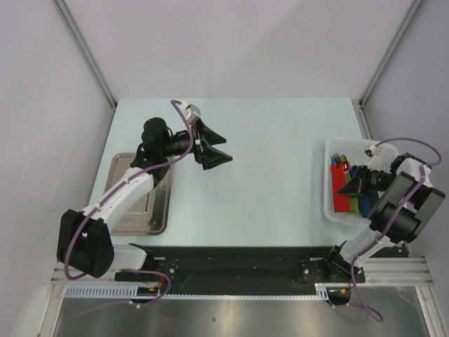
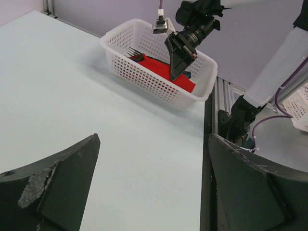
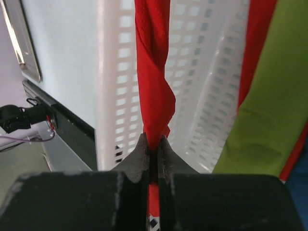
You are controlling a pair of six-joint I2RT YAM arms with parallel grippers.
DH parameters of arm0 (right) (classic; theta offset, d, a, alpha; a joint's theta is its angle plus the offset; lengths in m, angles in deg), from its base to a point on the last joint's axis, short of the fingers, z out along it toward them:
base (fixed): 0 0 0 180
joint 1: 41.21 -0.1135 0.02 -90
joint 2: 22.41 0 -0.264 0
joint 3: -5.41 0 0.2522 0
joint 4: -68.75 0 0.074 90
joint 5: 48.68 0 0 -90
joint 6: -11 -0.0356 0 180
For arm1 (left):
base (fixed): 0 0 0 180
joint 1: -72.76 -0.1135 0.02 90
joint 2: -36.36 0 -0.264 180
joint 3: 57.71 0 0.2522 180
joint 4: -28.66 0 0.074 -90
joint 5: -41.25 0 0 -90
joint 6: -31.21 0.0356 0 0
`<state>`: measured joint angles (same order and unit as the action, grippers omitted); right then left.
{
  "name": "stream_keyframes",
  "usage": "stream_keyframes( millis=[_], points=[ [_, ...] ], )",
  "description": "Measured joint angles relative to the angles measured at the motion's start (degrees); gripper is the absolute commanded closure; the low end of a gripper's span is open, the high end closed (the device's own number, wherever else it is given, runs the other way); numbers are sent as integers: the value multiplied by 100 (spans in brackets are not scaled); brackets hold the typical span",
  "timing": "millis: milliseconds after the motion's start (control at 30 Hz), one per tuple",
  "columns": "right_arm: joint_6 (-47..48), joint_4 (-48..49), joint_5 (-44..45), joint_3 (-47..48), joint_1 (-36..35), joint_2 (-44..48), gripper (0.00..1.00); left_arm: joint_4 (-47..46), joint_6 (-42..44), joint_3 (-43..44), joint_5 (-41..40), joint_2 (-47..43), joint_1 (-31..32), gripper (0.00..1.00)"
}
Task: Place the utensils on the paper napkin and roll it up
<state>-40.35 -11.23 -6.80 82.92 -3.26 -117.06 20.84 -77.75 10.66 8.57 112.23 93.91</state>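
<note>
Right gripper (image 3: 153,144): fingers pressed together around the middle of the paper napkin (image 3: 154,86), reaching down inside the white basket (image 3: 110,96)
Left gripper (image 1: 221,146): spread wide and holding nothing; it hangs over the bare middle of the table (image 1: 280,140), left of centre and well apart from the basket
Paper napkin: a narrow, twisted red strip running away from the right fingers; it lies lengthwise in the basket at the table's right edge, not spread on the table
Utensils (image 2: 134,53): fork tines show at the far end of the red strip, by the basket's far wall; whether the handles sit inside the red paper or only beside it, I cannot tell; none lies on the table
Basket neighbours: a green napkin roll (image 3: 269,106) just beside the red one; a sliver of blue at the corner of the right wrist view
Metal tray (image 1: 140,203): at the table's left edge, near the near corner; what is in it, if anything, is hidden by the left arm
Done, as a judgement: the napkin's narrow shape and the tines at its end suggest a finished roll lying beside other rolls
Left, as a judgement: if so, only letting go and pulling the arm clear; if it is merely a crumpled napkin, then laying it flat, loading and rolling all remain
</note>
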Motion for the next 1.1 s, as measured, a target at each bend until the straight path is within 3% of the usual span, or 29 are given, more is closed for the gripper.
stream_keyframes(
  millis=[533,867,1100],
  points=[
    [-1108,1753,472,-291,-188,-1145,97,293,101,0,7,63,-293,0],
    [-1580,1985,1097,-385,-573,-872,61,334,98,2,11,74,-382,0],
    [-1674,2135,1650,-459,-850,-481,50,234,-28,15,7,74,-382,0]
  ],
)
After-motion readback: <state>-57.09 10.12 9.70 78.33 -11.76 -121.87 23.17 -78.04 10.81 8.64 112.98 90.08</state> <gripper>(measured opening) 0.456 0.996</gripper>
